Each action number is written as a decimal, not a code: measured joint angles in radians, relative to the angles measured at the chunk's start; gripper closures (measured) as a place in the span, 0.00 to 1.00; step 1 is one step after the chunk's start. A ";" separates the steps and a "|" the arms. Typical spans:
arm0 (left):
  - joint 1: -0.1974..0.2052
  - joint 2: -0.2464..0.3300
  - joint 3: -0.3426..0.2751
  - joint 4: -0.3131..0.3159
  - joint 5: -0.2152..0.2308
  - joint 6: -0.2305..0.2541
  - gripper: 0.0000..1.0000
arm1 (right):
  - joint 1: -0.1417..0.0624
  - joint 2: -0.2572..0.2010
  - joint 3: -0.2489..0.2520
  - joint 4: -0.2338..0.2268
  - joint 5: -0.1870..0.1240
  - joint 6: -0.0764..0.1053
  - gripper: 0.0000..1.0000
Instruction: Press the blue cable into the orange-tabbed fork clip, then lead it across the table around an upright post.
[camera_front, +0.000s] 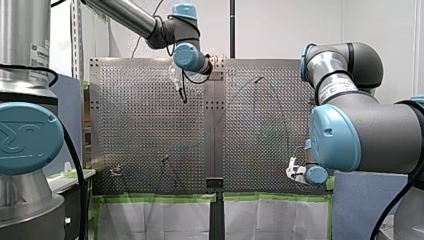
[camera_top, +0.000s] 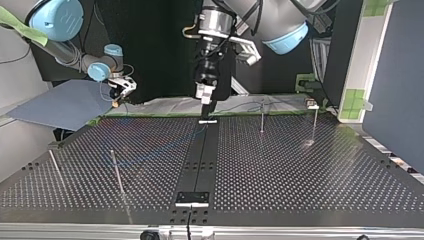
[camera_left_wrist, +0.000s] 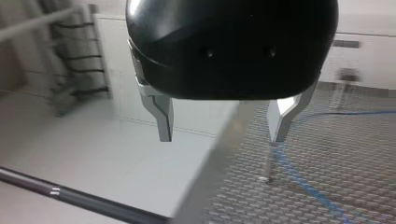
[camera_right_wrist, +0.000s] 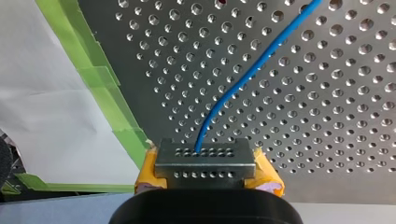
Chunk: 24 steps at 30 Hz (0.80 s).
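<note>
The blue cable runs from between the yellow pads of my right gripper, which is shut on its end, out over the perforated table. That gripper hovers at the near right edge in the front view. My left gripper is open with nothing between its metal fingers; it hangs above the table's far middle. Under it a stretch of blue cable lies beside a thin upright post. A small clip stands at the top view's far right; its tab colour is unclear.
Several thin upright posts stand on the table, among them one at the top view's far right and one at its left. Green tape edges the table over white sheeting. A dark strip divides the two plates.
</note>
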 joint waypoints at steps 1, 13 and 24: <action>-0.001 -0.003 -0.008 0.001 0.000 0.001 0.00 | 0.000 0.000 0.000 0.000 0.000 0.000 1.00; -0.002 -0.009 -0.114 0.003 -0.001 0.000 0.00 | 0.000 -0.004 0.000 0.000 0.000 0.000 1.00; 0.003 -0.009 -0.215 0.072 0.009 -0.001 0.00 | 0.000 -0.007 0.000 0.002 0.000 -0.001 1.00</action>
